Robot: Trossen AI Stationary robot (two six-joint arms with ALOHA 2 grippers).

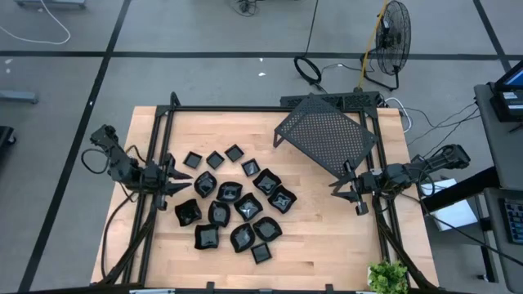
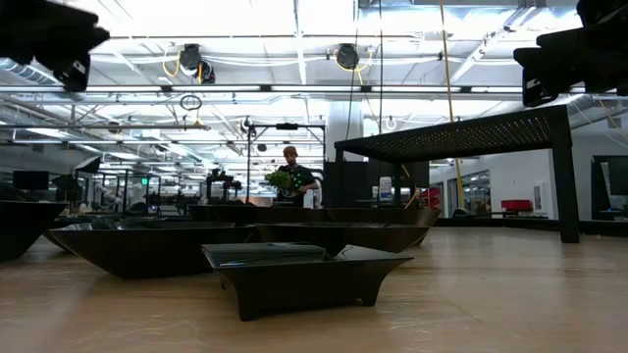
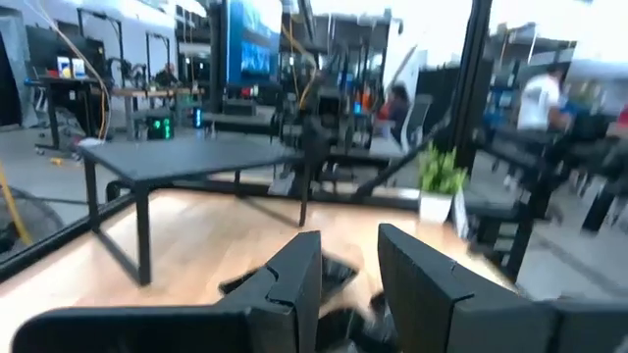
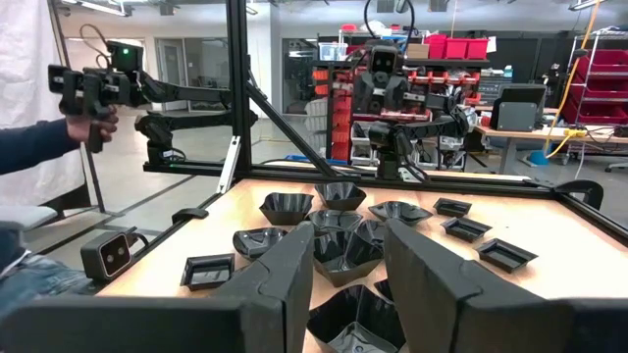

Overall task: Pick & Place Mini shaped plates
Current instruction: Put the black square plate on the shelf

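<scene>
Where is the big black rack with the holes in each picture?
High view: rack at the table's far right.
Low view: rack at right, raised on legs.
Left wrist view: rack ahead, left of middle.
Right wrist view: not seen.
Shared landmark: the cluster of little black plates.

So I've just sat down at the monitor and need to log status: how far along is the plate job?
Nothing looks done: the mini shaped plates all lie clustered on the table, none on the perforated rack. Nothing is in hand either: the left gripper beside the cluster and the right gripper by the rack both have open, empty fingers. Every plate is left to move.
</scene>
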